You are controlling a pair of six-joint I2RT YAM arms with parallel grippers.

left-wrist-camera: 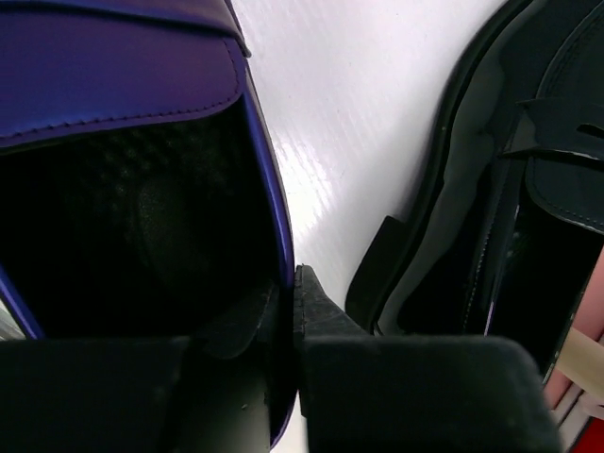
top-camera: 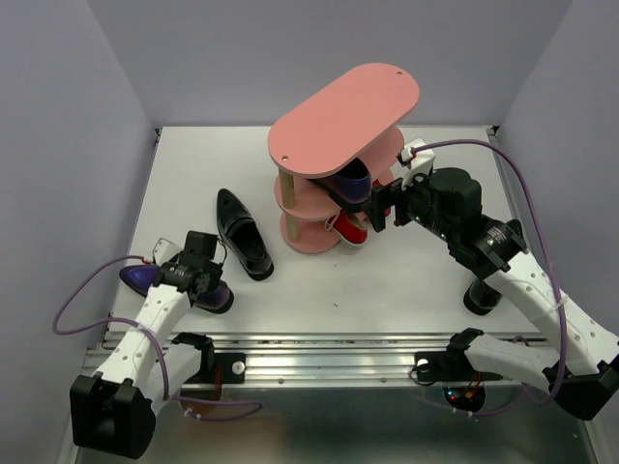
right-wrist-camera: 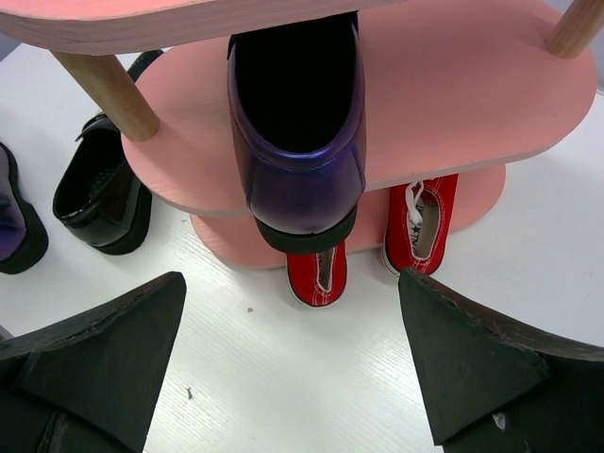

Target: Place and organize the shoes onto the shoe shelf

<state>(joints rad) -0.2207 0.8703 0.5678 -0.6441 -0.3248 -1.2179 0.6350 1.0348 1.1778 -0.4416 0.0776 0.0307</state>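
1. Pink shoe shelf stands upright at the far centre of the white surface, three oval tiers on wooden posts.
2. One black loafer lies on the surface just left of the shelf. Glossy leather, so probably stiff and slippery. Best hold is judged to be the side wall at the opening.
3. The shelved purple shoe sits on the middle tier, heel overhanging the edge. The red sneakers sit side by side on the bottom tier, heels outward.
4. The loose purple shoe rests on the surface at near left, beside the loafer. It looks light, with a smooth upper and a firm wall. A rim pinch may let the toe sag.
5. Left gripper: one finger is inside the loose purple shoe's opening and one outside, nearly closed on its side wall.
6. Right gripper: jaws spread wide and holding nothing, facing the middle tier just off the overhanging heel.
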